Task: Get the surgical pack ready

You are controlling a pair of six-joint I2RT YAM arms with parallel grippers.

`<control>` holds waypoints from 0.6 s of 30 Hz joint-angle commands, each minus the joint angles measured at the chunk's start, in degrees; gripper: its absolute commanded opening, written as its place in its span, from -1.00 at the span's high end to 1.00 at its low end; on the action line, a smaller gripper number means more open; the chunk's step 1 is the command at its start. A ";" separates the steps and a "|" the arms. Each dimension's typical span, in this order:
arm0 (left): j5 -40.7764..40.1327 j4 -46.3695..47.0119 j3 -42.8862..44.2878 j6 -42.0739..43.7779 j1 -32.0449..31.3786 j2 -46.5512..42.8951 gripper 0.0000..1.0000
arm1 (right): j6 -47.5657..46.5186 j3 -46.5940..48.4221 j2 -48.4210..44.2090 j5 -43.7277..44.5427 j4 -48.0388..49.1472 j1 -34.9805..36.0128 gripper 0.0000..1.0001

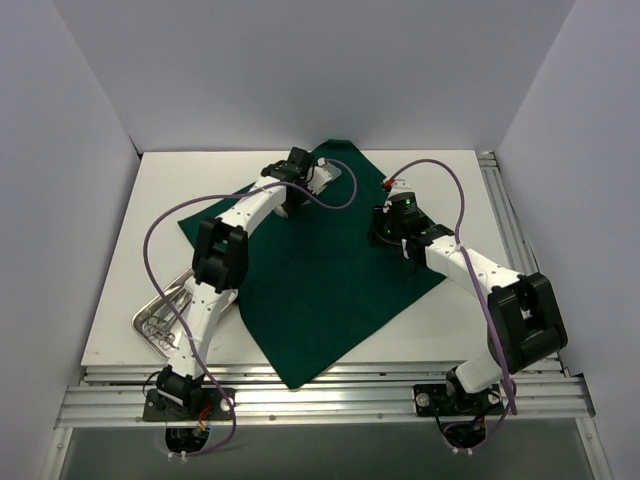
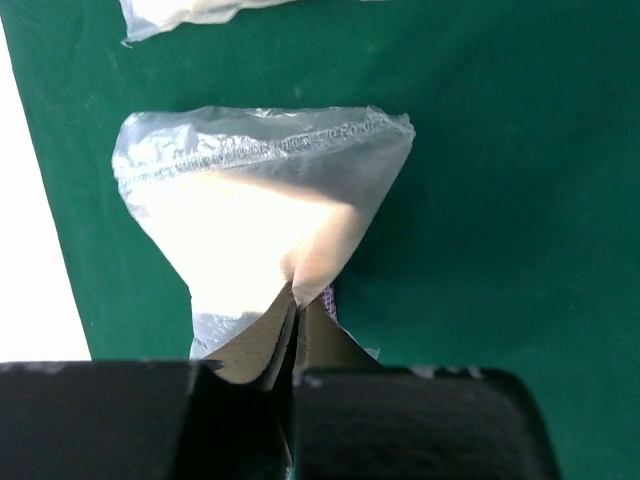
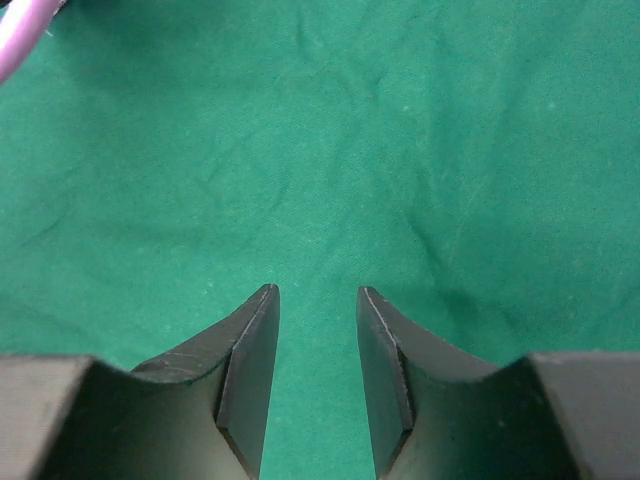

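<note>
Table [image 1: 160, 200] carries the dark green drape [image 1: 320, 290], spread cornerwise; the steel tray [image 1: 143, 322] with instruments [image 1: 158, 326] sits beside its left edge. Left claw [image 2: 295, 300] is clamped on a clear gauze packet [image 2: 260, 200] at the drape's far corner; right claw [image 3: 318, 295] gapes over bare cloth.

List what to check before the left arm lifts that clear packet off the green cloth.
1. Left gripper shut on the clear plastic packet of white gauze: ok.
2. Grip placement: the packet is pinched at one bunched edge, and whether that holds in a lift: cannot tell.
3. Second clear packet lies apart from the held one: ok.
4. Right gripper open and empty over the dark green cloth drape: ok.
5. Contents of the shiny steel tray left of the drape: cannot tell.
</note>
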 commanded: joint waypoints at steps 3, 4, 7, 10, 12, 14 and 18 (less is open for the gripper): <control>-1.23 2.13 -0.29 0.60 -0.31 -6.91 0.95 | -0.36 0.98 -2.05 -0.29 -0.53 -0.40 0.33; -1.32 1.51 0.15 0.68 -0.31 -7.61 0.95 | -0.19 1.24 -2.14 -0.55 -0.62 -0.48 0.33; -0.53 -2.61 1.48 0.69 -0.31 -13.82 0.95 | -0.19 1.86 -3.28 -0.91 -1.24 -0.40 0.33; 0.26 -6.57 -3.25 0.33 0.30 -20.95 0.95 | -0.45 2.13 -4.16 -1.00 -1.68 -0.40 0.33; 1.40 -9.29 -10.25 0.25 1.53 -29.56 0.95 | -0.45 1.78 -5.39 -1.08 -1.50 -0.31 0.33; 2.19 -13.14 -15.55 0.33 2.85 -39.14 0.95 | -0.19 1.07 -6.53 -1.78 -0.63 -0.31 0.32; 2.81 -19.05 -30.04 0.42 9.96 -53.82 0.95 | 0.60 -0.42 -7.41 -3.54 1.13 0.48 0.32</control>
